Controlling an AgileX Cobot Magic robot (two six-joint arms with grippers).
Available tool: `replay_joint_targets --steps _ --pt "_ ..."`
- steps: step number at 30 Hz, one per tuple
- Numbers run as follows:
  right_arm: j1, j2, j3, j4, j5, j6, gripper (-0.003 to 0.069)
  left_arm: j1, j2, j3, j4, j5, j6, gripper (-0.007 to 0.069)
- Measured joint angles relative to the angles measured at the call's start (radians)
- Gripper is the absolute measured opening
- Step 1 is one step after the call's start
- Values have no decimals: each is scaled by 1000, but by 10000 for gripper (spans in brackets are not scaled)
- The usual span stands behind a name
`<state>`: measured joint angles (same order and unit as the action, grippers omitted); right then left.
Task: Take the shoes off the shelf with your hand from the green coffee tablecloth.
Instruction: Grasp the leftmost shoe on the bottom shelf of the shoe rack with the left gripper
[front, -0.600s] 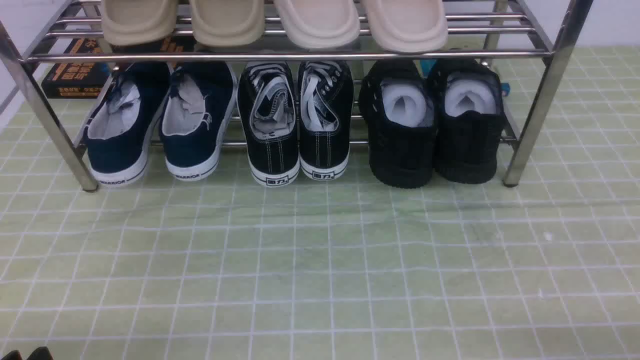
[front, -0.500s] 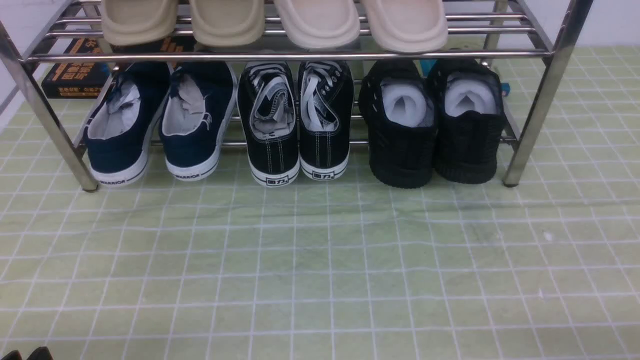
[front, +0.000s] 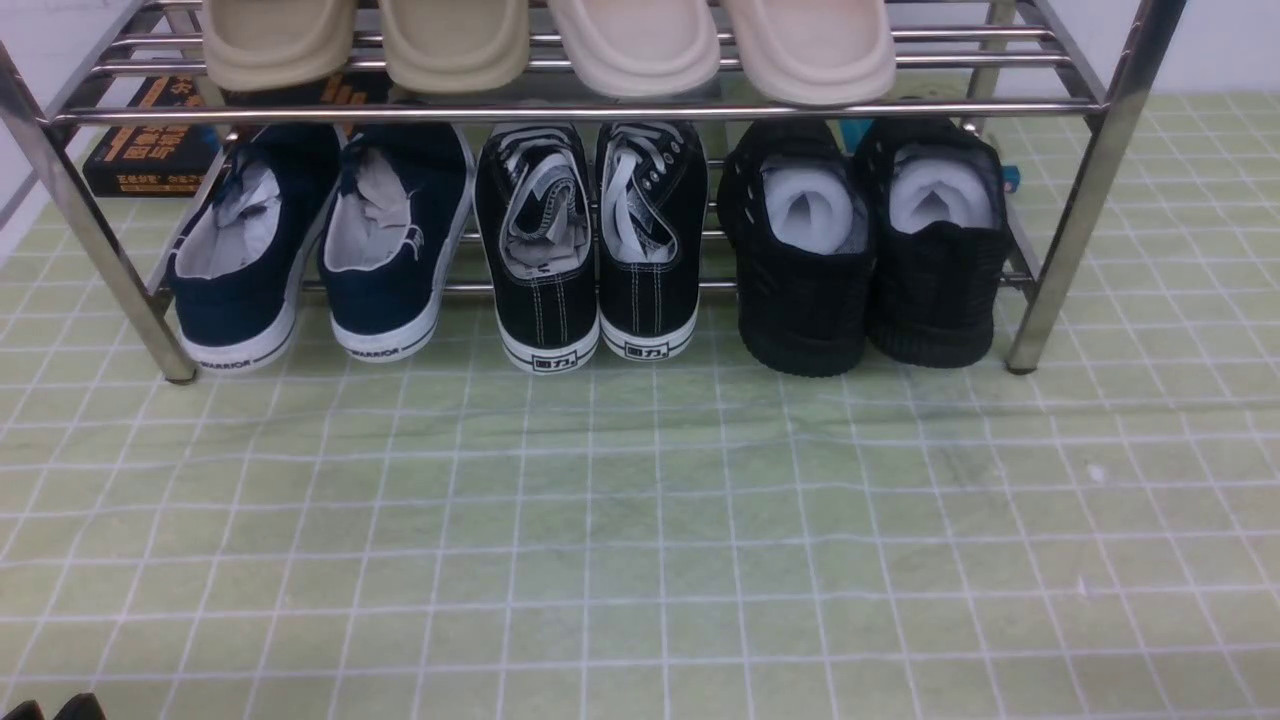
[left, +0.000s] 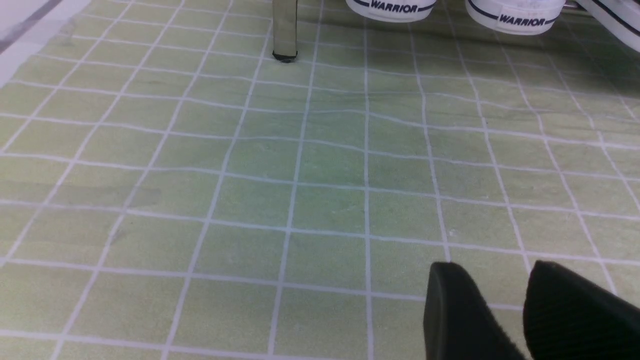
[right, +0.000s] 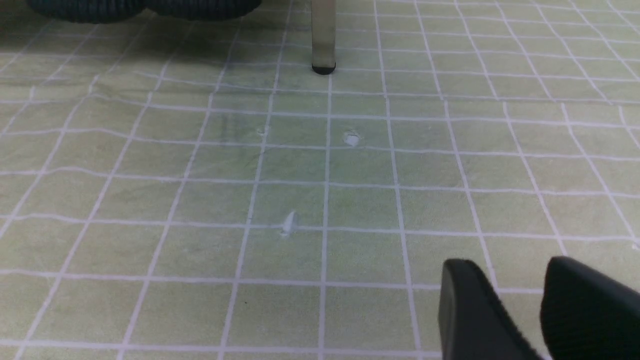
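Nearest us, left gripper (left: 492, 270): well short of the shelf (front: 600, 110), low over the cloth (front: 640, 520). Its fingers are parted with cloth showing between them, and nothing is held.
Right gripper (right: 506, 265): likewise well short of the shelf, facing its right end. Its fingers are apart and empty.
Cloth: bare and lightly wrinkled between the grippers and the shelf.
Navy shoes (front: 245, 300): on the shelf's lower tier at its left end, heels toward us and stuffed with paper. The white soles jut out past the tier's front edge.
Neighbours: black laced sneakers (front: 545, 290) sit at the middle of that tier and black knit shoes (front: 800, 300) at its right end. Beige slippers (front: 450, 45) are on the upper tier.
Step in hand: we judge this to be the approach, barely started, since no shoe is touched.
Next move: we would bring the left gripper forward under the shelf's upper tier to a navy heel. It should close on the heel rim without snagging the laced sneaker beside it.
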<state>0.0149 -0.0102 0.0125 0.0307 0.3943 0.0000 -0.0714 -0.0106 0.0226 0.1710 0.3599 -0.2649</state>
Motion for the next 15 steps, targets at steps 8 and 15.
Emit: replay_joint_targets --steps 8,15 --pt "0 0 0 0 0 0 239 0 0 0 54 2 0 239" --pt "0 0 0 0 0 0 239 0 0 0 120 7 0 239"
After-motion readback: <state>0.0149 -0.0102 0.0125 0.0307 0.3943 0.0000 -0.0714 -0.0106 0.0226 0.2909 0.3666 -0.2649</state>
